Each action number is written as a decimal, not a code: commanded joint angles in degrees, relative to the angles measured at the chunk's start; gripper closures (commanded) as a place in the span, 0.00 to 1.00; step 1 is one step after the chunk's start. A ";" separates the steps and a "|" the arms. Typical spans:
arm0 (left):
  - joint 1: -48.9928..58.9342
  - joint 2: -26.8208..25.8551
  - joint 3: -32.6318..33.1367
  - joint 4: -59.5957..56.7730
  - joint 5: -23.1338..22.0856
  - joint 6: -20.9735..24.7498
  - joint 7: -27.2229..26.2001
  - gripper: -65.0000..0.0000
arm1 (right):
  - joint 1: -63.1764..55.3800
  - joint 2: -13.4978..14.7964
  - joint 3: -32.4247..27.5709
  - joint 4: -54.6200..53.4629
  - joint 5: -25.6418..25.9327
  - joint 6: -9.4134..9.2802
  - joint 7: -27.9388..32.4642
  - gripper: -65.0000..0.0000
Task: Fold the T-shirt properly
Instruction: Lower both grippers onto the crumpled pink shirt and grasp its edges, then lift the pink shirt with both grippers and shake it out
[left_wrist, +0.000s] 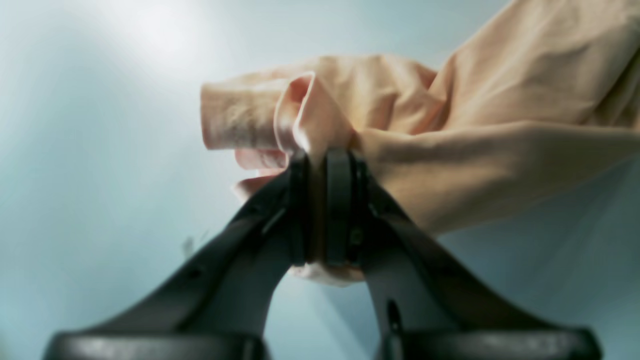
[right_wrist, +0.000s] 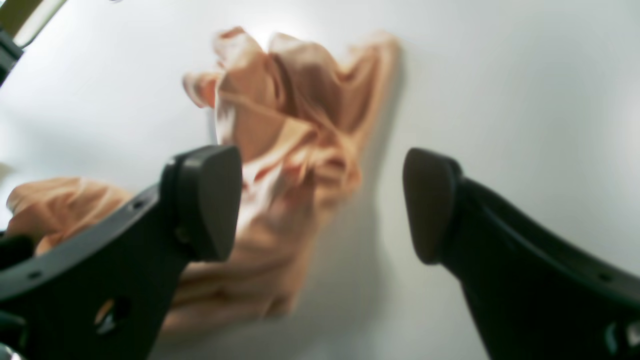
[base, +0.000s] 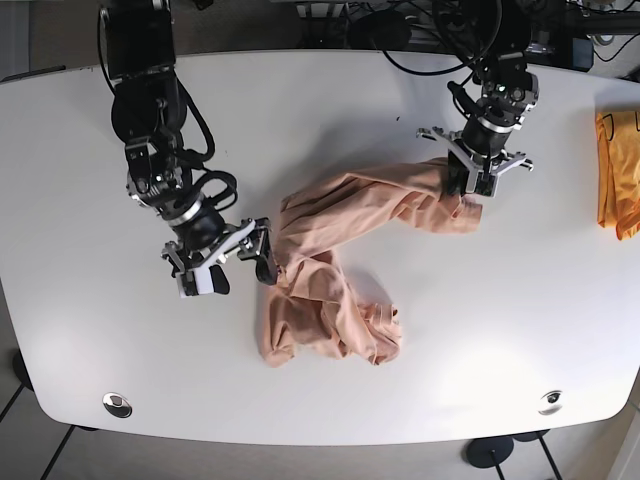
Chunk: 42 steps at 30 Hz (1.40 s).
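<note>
On the white surface (base: 400, 400) a peach T-shirt (base: 330, 270) lies crumpled near the middle, one end stretched toward the left gripper (left_wrist: 320, 165), whose jaws are clamped on a fold of the cloth. Beside the shirt's other edge, the right gripper (right_wrist: 320, 200) has its jaws spread apart, holding nothing.

Even overhead light, base view sharp. Both wrist views soft and blurry, fisheye-bent at edges. Glare patch on table (left_wrist: 155, 30) top left; T-shirt (right_wrist: 295, 150) casts soft shadow.
</note>
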 joint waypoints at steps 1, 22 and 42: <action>3.28 -0.18 -1.73 4.45 -1.67 -1.30 -1.58 1.00 | 4.57 -1.35 0.39 -3.65 0.58 -0.07 -0.98 0.26; 9.34 -0.26 -34.08 7.08 -22.51 -10.53 12.05 1.00 | 13.10 -3.72 0.12 -25.10 0.05 0.02 -1.33 0.26; 2.84 -0.61 -31.62 8.05 -22.69 -10.61 28.13 1.00 | 3.52 -7.15 4.61 -10.77 0.67 0.02 -0.63 0.98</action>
